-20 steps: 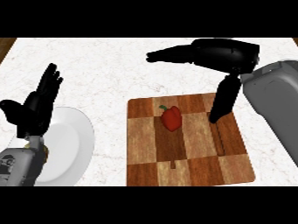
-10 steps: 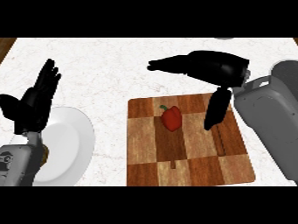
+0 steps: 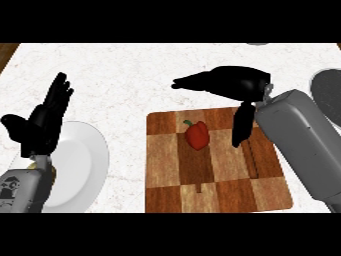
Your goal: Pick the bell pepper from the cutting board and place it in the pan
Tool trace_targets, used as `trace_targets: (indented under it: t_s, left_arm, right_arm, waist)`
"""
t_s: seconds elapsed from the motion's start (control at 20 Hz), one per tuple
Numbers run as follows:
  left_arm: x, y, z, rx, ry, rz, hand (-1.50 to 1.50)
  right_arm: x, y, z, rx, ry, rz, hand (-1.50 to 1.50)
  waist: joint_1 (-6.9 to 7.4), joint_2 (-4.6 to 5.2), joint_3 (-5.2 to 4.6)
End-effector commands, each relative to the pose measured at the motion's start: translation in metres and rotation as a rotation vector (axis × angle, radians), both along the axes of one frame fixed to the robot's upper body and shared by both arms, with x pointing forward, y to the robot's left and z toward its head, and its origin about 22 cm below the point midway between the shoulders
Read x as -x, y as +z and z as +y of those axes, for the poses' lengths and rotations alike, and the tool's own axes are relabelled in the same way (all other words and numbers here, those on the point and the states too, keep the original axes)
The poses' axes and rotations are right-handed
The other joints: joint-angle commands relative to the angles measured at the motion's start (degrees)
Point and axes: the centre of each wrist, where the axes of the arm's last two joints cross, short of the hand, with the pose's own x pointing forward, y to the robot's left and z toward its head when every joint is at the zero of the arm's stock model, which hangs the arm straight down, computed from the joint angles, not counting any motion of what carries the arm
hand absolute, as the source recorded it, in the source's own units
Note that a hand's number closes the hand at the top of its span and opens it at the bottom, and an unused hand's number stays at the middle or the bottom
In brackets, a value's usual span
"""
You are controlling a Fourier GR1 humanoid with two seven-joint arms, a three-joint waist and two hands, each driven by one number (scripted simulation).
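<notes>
Bell pepper [image 3: 196, 135] lies on cutting board [image 3: 216, 161]; right robot hand [image 3: 228, 82] hovers above, fingers spread; left robot hand [image 3: 44, 120] rests, fingers straight.

White plate [image 3: 84, 165] on marble counter [image 3: 129, 75], left of board.

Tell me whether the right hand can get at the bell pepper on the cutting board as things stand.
Probably yes. The right hand hangs open just beyond the far edge of the cutting board, its thumb pointing down beside the bell pepper. Nothing lies between them, and the pepper sits alone on the board.
</notes>
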Motion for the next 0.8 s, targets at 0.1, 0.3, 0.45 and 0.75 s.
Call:
trace_targets:
  t_s: [0.1, 0.3, 0.45, 0.75]
  left_arm:
    - [0.001, 0.002, 0.015, -0.006, 0.005, -0.009, 0.0]
    - [0.005, 0.002, 0.012, 0.007, 0.013, 0.002, 0.0]
    - [-0.012, 0.028, 0.011, -0.008, 0.016, -0.007, 0.0]
    - [0.003, 0.008, -0.002, 0.014, 0.021, -0.008, 0.0]
  right_arm:
    - [0.0, -0.01, 0.012, 0.049, 0.06, 0.019, -1.5]
    - [-0.009, -0.029, 0.015, 0.079, 0.061, -0.003, -1.5]
    - [-0.001, -0.048, 0.031, 0.119, 0.073, -0.027, -1.5]
    - [0.015, -0.036, 0.039, 0.254, 0.058, -0.113, -1.5]
  waist:
    - [-0.02, -0.02, 0.0]
    - [0.22, 0.05, 0.0]
    - [0.18, 0.12, 0.01]
    - [-0.27, -0.13, 0.0]
